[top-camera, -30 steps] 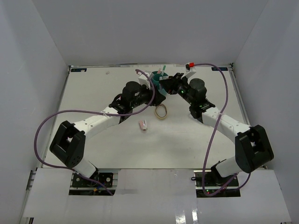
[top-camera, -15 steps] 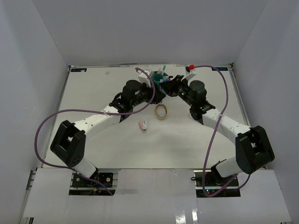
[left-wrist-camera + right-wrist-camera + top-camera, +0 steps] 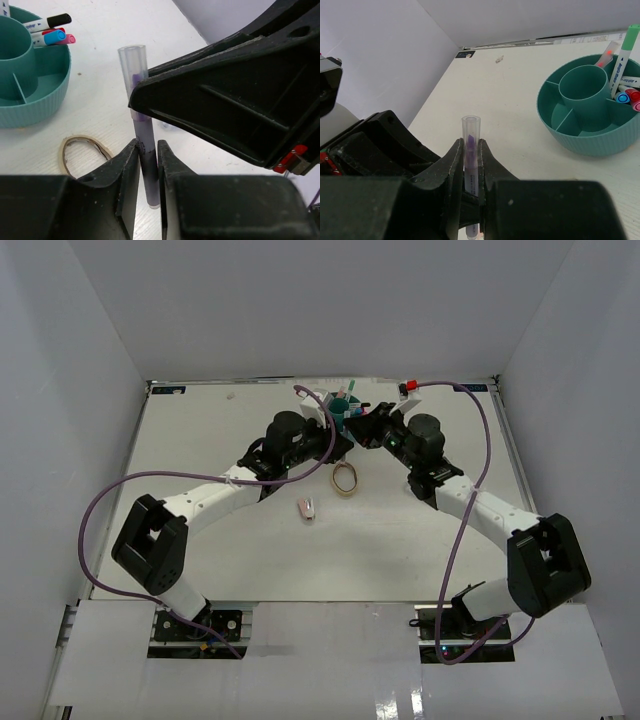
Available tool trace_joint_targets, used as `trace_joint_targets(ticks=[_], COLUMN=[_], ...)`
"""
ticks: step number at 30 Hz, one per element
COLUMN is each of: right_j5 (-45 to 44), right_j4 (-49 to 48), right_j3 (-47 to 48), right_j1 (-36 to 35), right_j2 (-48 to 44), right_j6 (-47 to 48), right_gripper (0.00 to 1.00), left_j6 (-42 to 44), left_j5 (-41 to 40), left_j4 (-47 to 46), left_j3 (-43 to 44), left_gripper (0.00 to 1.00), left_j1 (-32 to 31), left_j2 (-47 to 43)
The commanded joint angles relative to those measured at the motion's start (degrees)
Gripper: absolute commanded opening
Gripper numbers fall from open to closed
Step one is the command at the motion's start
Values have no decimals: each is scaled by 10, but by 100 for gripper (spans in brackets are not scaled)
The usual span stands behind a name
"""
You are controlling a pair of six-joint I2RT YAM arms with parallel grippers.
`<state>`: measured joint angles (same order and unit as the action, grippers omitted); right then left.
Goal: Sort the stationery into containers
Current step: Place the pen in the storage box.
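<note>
- The table (image 3: 200, 450) is flat and white, and most of its top is bare.
- Pale grey-white walls (image 3: 300, 300) stand at the back and on both sides, so the place looks like a plain box.
- The teal organizer (image 3: 340, 410) sits on the far middle part of the table.
- It is round, with a cup in the middle and small rooms in a ring around it.
- A green-capped pen (image 3: 626, 45) and an orange-capped pen (image 3: 605, 54) stand up in it.
- Pens with black (image 3: 59, 20), blue (image 3: 55, 36) and pink (image 3: 68, 39) caps lean in one of the ring rooms.
- The two arms reach in and meet just in front of the organizer.
- A purple pen (image 3: 142, 125) with a clear cap stands upright between them, above the table.
- The left gripper (image 3: 148, 150) is closing on the low part of this pen.
- The right gripper (image 3: 471, 150) is squeezed shut on the same pen.
- The tan roll of tape lies flat on the table, just beside the organizer and near the grippers.
- The small pink stapler (image 3: 308, 508) lies alone on the table, nearer the arm bases.
- Purple cables (image 3: 95, 520) loop out from both arms.
</note>
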<state>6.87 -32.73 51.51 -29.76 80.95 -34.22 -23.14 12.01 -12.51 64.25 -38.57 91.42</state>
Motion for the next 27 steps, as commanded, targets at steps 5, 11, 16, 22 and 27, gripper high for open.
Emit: trace_joint_targets(ticks=[5,11,16,22,27], right_j5=[13,31,53,67,73], right_j4=[15,69,104,122,127], right_j3=[2,22,38,47,54], right_j1=[-4,-4,-2,-2,-1], right_j2=[-32,-35,-38,-36,-31], right_j6=[20,48,63,75,80], right_gripper=[19,32,37,37,36], left_j6=[77,141,183,206,219], left_j5=[13,30,36,47,57], left_j4=[20,49,67,66,66], left_j3=[2,1,-2,-11,-15], left_gripper=[20,17,15,15,15], left_j1=[-2,-1,-2,-2,-2], left_j2=[-26,-35,-48,-59,-63])
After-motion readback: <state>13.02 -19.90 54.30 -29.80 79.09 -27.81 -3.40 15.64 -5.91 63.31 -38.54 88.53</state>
